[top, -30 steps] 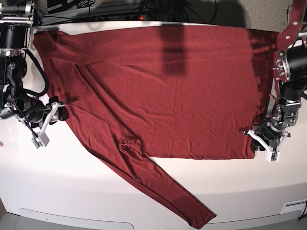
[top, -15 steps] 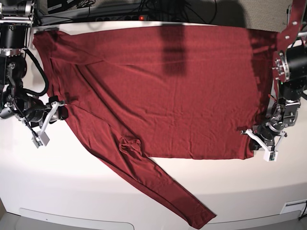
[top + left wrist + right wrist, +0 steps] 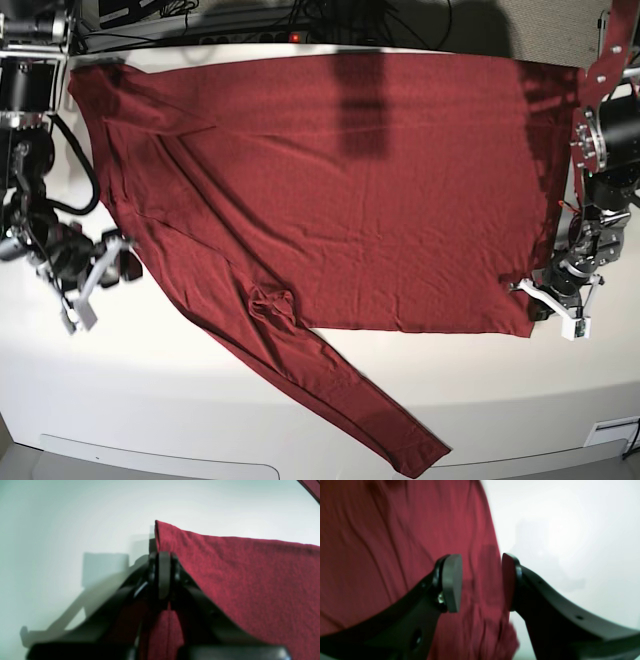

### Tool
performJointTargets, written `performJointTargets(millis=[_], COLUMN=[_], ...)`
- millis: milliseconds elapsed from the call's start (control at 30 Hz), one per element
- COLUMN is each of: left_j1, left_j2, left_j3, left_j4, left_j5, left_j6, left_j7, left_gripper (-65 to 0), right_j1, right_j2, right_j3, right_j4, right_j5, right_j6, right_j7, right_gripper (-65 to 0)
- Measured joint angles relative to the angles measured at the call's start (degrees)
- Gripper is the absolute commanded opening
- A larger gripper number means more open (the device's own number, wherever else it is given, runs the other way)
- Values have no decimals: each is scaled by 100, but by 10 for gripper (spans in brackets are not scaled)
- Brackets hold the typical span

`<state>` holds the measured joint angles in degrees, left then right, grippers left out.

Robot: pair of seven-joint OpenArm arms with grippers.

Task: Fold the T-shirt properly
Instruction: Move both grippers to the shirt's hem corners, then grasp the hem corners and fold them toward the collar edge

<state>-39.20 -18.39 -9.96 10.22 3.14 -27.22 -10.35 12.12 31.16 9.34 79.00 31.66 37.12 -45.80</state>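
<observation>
Nearest us, the front strip of the white table [image 3: 150, 400] is lying bare except for one long sleeve [image 3: 350, 400] of the T-shirt [image 3: 350, 200], which is running diagonally toward the front edge and ending just short of it. Behind that, the T-shirt is spreading wide and mostly flat across the middle of the table, wrinkled, with a small bunched knot [image 3: 270, 303] where the sleeve is leaving the body.

On the base view's right we are seeing the left gripper [image 3: 163, 562] pinching the T-shirt's near corner, jaws shut tight on the fabric; open white table is lying beyond that corner. On the base view's left, the right gripper [image 3: 481, 580] is hovering with jaws standing wide, straddling the T-shirt's side edge, holding nothing, with bare table beside it.

Farthest back, the T-shirt's far edge is lying near the table's rear edge.
</observation>
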Motion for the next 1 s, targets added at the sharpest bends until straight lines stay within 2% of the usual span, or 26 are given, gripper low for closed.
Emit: performJointTargets(millis=[100, 167, 300, 467, 633, 867, 1000], left_j1=[2, -2, 2, 15, 13, 15, 13], left_j2=[13, 13, 4, 0, 7, 0, 0], left_j3=[0, 0, 0, 0, 0, 0, 0], left_j4=[-4, -11, -11, -11, -11, -11, -11], left_j5=[7, 4, 7, 4, 2, 0, -2], left_j6=[2, 0, 2, 2, 0, 0, 0], left_j7=[15, 39, 212, 264, 236, 299, 299], left_gripper=[-650, -650, -650, -650, -650, -650, -650], right_j1=[437, 826, 1781, 2778, 3403, 3718, 3683], right_j2=[-280, -483, -693, -841, -1169, -1515, -1615], right_j3=[4, -55, -546, -1338, -1919, -2000, -2000], right_j4=[-476, -1036, -2120, -3167, -4350, -5545, -6116], right_j5=[-415, -433, -487, -994, -1578, -2846, -3305], right_j6=[-26, -26, -26, -26, -258, -525, -671], right_j7=[133, 116, 103, 173, 153, 1244, 1788], right_gripper=[-338, -296, -292, -292, -292, -292, -293])
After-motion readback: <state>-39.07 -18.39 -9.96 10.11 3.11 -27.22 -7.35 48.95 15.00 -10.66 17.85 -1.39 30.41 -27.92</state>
